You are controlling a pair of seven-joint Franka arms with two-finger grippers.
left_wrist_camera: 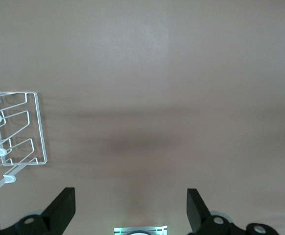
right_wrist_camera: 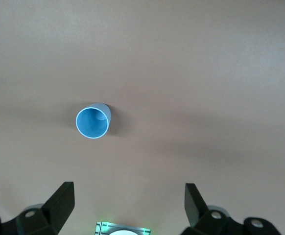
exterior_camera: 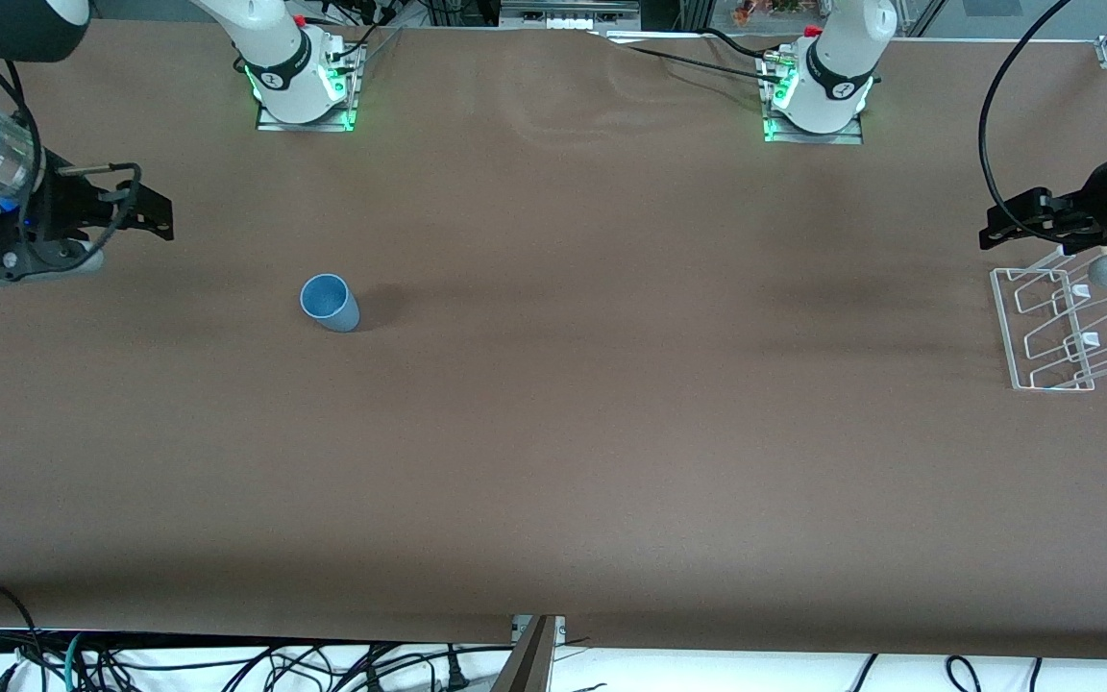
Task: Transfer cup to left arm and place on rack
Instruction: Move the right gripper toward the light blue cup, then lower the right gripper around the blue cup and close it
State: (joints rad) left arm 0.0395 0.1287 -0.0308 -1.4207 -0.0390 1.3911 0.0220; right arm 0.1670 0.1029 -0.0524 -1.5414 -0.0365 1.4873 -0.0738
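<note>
Light-blue cup [exterior_camera: 330, 303] upright on the counter [exterior_camera: 553, 461], well apart from the right pincer [right_wrist_camera: 128, 198], fingers apart, left pincer [left_wrist_camera: 130, 203] apart over the counter's edge beside the rack [exterior_camera: 1053, 332].

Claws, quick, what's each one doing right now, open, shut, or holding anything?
Left claw: open, holding nothing, up beside the rack.
Right claw: open, holding nothing, up near the cup.

Front view: taken from high across the table [exterior_camera: 553, 461], facing both arm bases; whole surface covered. Left wrist view: directed straight down from well above, the rack [left_wrist_camera: 20, 127] caught at the frame edge. Right wrist view: likewise downward, the cup [right_wrist_camera: 92, 121] seen into its mouth. Rack and cup are shared with the front view.
</note>
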